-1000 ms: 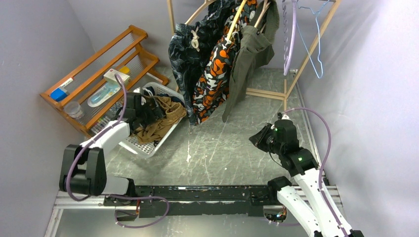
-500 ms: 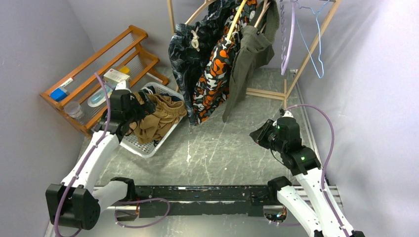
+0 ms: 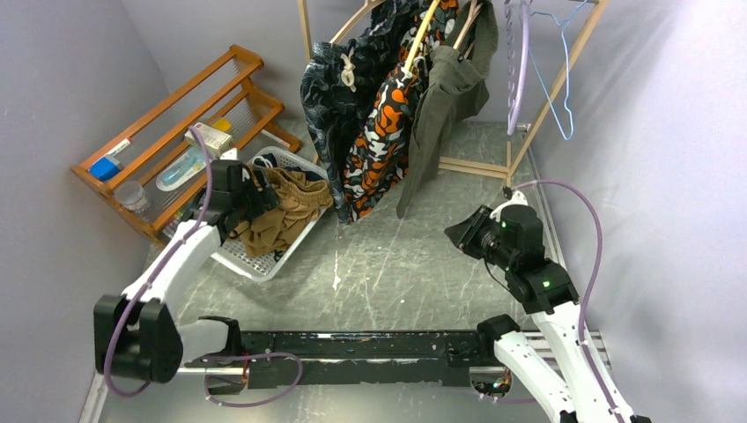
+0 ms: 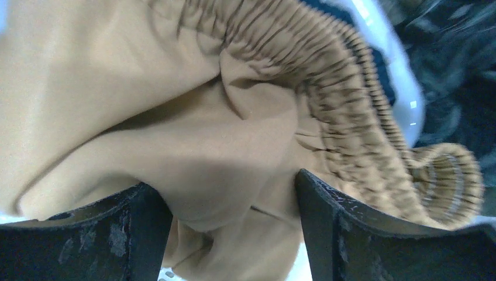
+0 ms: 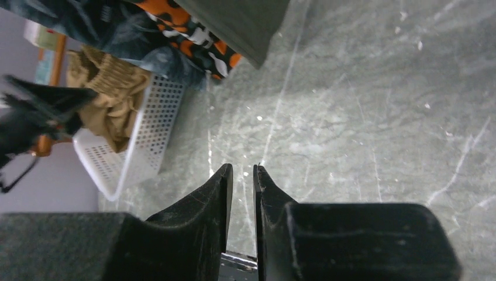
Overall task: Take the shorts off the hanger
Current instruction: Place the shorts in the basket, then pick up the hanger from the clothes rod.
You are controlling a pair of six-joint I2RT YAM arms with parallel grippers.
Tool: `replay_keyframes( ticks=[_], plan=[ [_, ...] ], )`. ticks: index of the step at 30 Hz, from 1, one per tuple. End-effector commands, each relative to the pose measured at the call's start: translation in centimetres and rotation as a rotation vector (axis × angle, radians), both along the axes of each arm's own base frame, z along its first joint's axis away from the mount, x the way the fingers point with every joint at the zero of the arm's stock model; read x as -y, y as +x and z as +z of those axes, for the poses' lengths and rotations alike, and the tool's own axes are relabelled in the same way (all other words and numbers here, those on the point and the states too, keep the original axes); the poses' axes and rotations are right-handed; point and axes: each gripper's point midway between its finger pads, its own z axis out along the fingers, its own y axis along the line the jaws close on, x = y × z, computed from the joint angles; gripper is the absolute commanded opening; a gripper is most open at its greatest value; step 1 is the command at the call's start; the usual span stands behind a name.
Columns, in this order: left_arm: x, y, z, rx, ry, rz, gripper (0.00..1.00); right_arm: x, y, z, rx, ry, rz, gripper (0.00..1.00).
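Left fingers (image 4: 134, 234) stand wide apart with a fold of the tan shorts (image 4: 175, 117) bulging loose between them, not pinched, over the white basket (image 5: 146, 146). Right fingers (image 5: 199, 211) nearly touch, holding nothing, above the counter (image 3: 396, 264). Leaf-print pair (image 3: 328, 97), camouflage pair (image 3: 383, 132) and olive-grey pair (image 3: 445, 97) hang crowded on the wooden rack (image 3: 305, 26) — tugging one could drag its neighbours or tip the rack — and the tan cloth might snag on the left fingers and come out of the basket.
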Motion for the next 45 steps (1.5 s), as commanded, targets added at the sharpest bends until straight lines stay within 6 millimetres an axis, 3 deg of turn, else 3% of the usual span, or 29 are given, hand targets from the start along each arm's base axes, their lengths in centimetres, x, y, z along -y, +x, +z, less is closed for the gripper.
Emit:
replay_keyframes(
  ticks=[1,4,9,17,22,24,28,32,35,40,45],
  plan=[
    [1.8,-0.1,-3.9,-0.099,-0.033,-0.111,0.78,-1.4,0.9,5.4,0.166,0.042,0.079,0.24],
    [2.5,-0.3,-3.9,-0.098,-0.053,-0.150,0.80,-2.7,1.3,8.1,0.230,0.047,0.168,0.24],
    [1.6,-0.6,0.0,-0.007,-0.030,-0.118,0.89,-4.6,2.1,12.8,0.319,0.064,0.278,0.26],
    [-2.6,-2.8,5.5,0.105,0.077,0.073,0.96,-5.5,5.0,15.7,0.346,0.024,0.302,0.40],
    [-3.9,-5.0,6.0,0.171,0.098,0.116,1.00,-5.6,6.6,16.6,0.358,0.017,0.276,0.54],
    [-3.4,-5.4,5.9,0.200,0.104,0.065,0.99,-5.5,7.2,17.0,0.359,0.012,0.255,0.61],
    [-2.9,-6.3,5.8,0.223,0.096,0.028,0.99,-4.7,9.1,17.3,0.322,-0.044,0.193,0.63],
    [-4.0,-6.8,6.8,0.252,0.126,0.071,0.99,-3.5,10.6,18.6,0.310,-0.107,0.102,0.65],
    [-4.5,-7.0,7.1,0.264,0.151,0.083,0.99,-5.2,10.7,19.7,0.331,-0.127,0.101,0.66],
    [-5.2,-7.3,6.9,0.248,0.164,0.123,0.99,-6.8,10.7,20.2,0.324,-0.323,0.018,0.72],
    [-5.3,-7.5,6.6,0.236,0.155,0.137,0.99,-4.4,11.3,22.9,0.421,-0.353,-0.140,0.79]
  ],
)
